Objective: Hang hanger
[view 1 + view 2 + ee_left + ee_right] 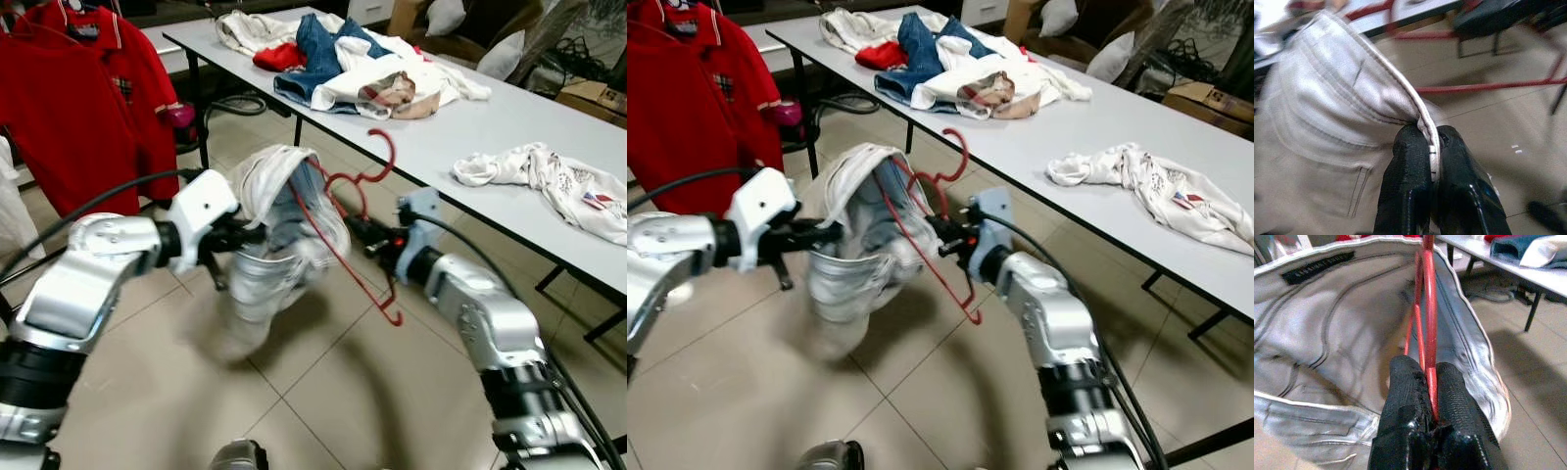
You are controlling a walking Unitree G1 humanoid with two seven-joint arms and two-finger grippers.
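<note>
A red hanger [939, 227] is gripped by the right tool [945, 233], partly inside pale trousers [854, 257] pinched by the left tool [823, 233]. Clothes [950, 69] are piled on the tabletop [1068, 122].

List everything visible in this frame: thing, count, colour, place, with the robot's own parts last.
Hanger: one, red, between the arms, partly inside the garment.
Pale garment: one, whitish-grey, draped on the hanger above the floor.
Polo shirt: one, red, hanging at far left.
Table: one, white top, right side.
Clothes pile: one, mixed blue, red, white, far end of the table.
White printed shirt: one, crumpled on the table's near part.
Left gripper: black fingers, shut on the garment's hem.
Right gripper: black fingers, shut on the hanger's bar.
</note>
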